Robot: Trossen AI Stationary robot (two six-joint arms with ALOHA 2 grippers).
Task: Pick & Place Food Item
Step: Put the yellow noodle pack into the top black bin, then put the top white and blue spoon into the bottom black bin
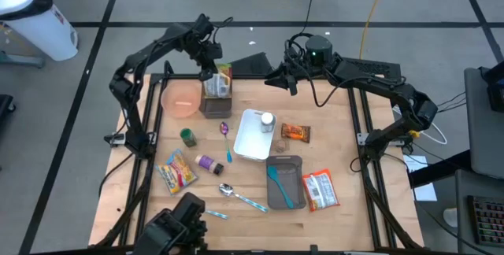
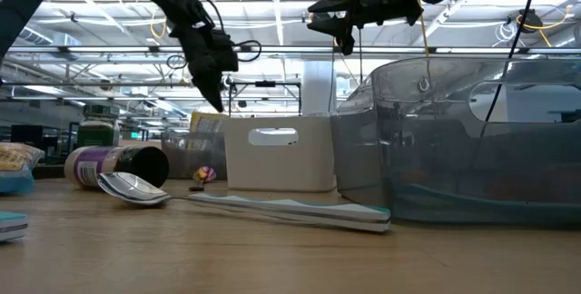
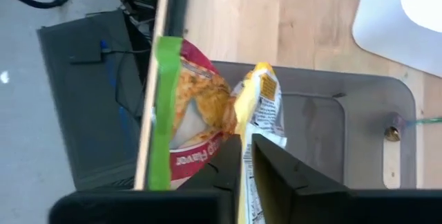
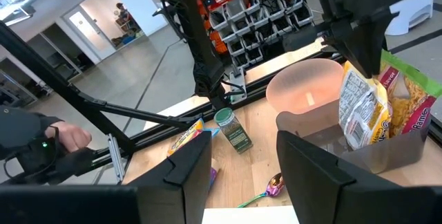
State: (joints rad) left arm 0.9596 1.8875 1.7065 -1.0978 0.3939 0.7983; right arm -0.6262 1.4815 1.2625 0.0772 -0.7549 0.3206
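Observation:
A white-and-yellow food packet (image 4: 359, 110) stands upright in the grey bin (image 1: 214, 104) at the table's far edge, left of centre. Beside it in the bin leans a red-and-green chip bag (image 3: 190, 106). My left gripper (image 3: 246, 172) comes down over the bin and is shut on the white-and-yellow packet's top. My right gripper (image 4: 243, 169) hangs open and empty, high above the far edge near the middle (image 1: 277, 78). My left gripper pinches the white-and-yellow packet's upper edge (image 3: 243, 124) between its two fingers (image 4: 359, 44). The fingers slant steeply down from above. The packet hangs upright below them, its lower end inside the grey bin and behind the bin's wall.
A pink bowl (image 1: 182, 97) sits left of the bin. Mid-table: white tray (image 1: 248, 141) with a small bottle, orange packet (image 1: 296, 132), green jar (image 1: 188, 136), purple jar (image 1: 209, 163), two spoons. Nearer: a second grey bin (image 1: 293, 167) with a teal utensil, and two more packets (image 1: 177, 170), (image 1: 320, 190).

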